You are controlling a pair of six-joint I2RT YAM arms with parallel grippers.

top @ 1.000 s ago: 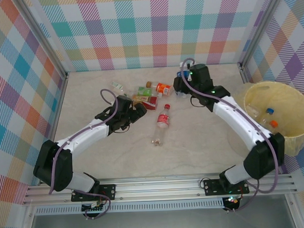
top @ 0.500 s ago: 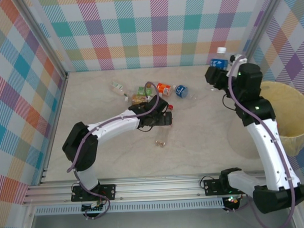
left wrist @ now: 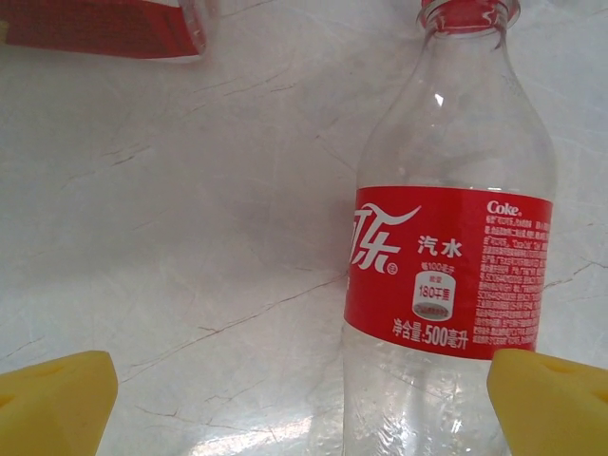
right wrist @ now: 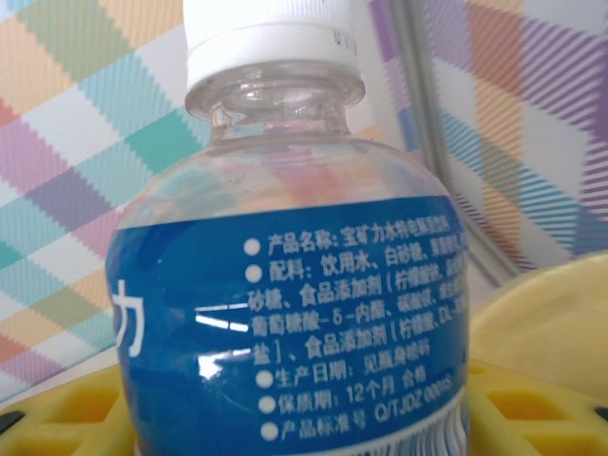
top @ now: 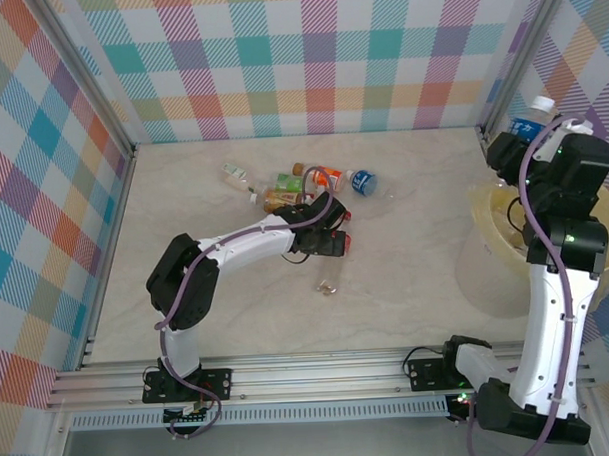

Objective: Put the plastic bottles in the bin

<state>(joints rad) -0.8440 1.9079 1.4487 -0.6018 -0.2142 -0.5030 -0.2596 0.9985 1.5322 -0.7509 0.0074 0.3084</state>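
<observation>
1. Because the left pincer (left wrist: pixel 302 404) hangs with its yellow fingertips spread wide over the worktop (left wrist: pixel 190 237), its coming move turns on how the Coke bottle (left wrist: pixel 446 266) lies. The bottle is flat on the marble, neck pointing away from the wrist. Its long axis runs square across the line between the fingertips, so they would close on its width.
2. That bottle is not centred in the gap. It sits hard over toward one fingertip, with bare worktop on the other side, so I judge a sideways shift is needed before any descent.
3. Toward the back wall a cluster of small bottles (top: pixel 288 184) lies loose, with a blue-labelled bottle (top: pixel 363 182) at its right end. The left arm is the nearer to all of these.
4. Far right, the right pincer (right wrist: pixel 285 423) is clamped on a white-capped bottle (right wrist: pixel 285 285), held upright in the air.
5. The bin (top: pixel 484 217) lies below and toward the near side of that bottle. I cannot tell whether the bottle is fully over the opening, so a short carry inward before release seems wise.
</observation>
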